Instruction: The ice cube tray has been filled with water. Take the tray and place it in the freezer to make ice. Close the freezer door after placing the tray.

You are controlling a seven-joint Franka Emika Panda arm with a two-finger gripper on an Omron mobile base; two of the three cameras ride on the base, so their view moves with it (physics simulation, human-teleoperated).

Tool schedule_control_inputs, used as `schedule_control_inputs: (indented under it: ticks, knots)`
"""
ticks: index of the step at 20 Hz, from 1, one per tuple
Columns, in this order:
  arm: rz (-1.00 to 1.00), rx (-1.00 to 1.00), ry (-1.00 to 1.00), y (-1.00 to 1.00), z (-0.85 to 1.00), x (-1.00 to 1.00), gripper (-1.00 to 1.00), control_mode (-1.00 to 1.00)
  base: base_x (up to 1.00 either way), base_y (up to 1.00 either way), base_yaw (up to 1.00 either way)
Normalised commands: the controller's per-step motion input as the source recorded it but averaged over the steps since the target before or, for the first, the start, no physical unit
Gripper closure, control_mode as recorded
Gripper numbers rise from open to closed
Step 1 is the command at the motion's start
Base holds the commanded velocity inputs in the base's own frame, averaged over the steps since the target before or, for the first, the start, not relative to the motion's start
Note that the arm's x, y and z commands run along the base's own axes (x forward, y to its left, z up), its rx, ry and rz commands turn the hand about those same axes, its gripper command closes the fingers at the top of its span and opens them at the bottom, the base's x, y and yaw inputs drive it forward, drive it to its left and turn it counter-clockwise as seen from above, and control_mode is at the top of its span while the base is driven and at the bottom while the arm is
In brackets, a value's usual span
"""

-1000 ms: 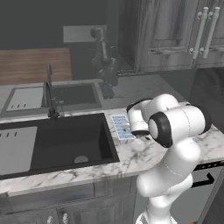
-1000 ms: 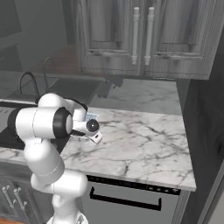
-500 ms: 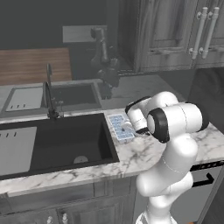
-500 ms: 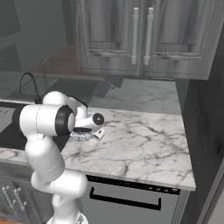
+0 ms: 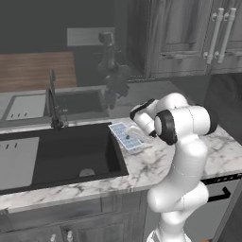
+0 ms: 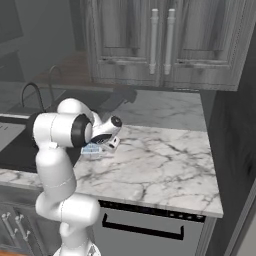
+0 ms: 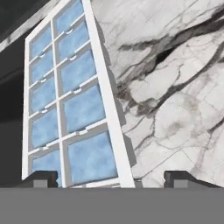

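Fingers (image 7: 109,178) spread wide, straddling the ice cube tray (image 7: 72,103) on the table (image 7: 175,96). I judge a tilted lift would spill the water (image 7: 83,107).

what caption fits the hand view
Open pincer above white ice cube tray of pale blue water on grey-veined marble counter.

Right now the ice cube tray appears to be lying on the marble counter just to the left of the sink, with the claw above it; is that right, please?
Not quite. The ice cube tray lies on the marble counter just to the right of the sink, at the basin's edge, as the left base view shows. The claw is indeed above it, its fingertips straddling the tray's near end in the hand view.
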Motion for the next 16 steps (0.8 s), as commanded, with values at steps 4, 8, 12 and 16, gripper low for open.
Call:
schedule_control_inputs:
  ticks: [4, 8, 12, 16]
  knots:
    - [0.16, -0.05, 0.01, 0.71, -0.55, 0.0, -1.0, -1.0, 0.0, 0.0, 0.0]
    - [0.08, -0.13, -0.05, 0.83, -0.65, -0.31, 1.0, -1.0, 0.0, 0.0, 0.0]
    - [0.0, -0.12, -0.21, 0.32, -0.49, -0.92, 1.0, -1.0, 0.0, 0.0, 0.0]
    - [-0.05, -0.03, -0.27, 0.01, -0.23, -1.0, 1.0, -1.0, 0.0, 0.0, 0.0]
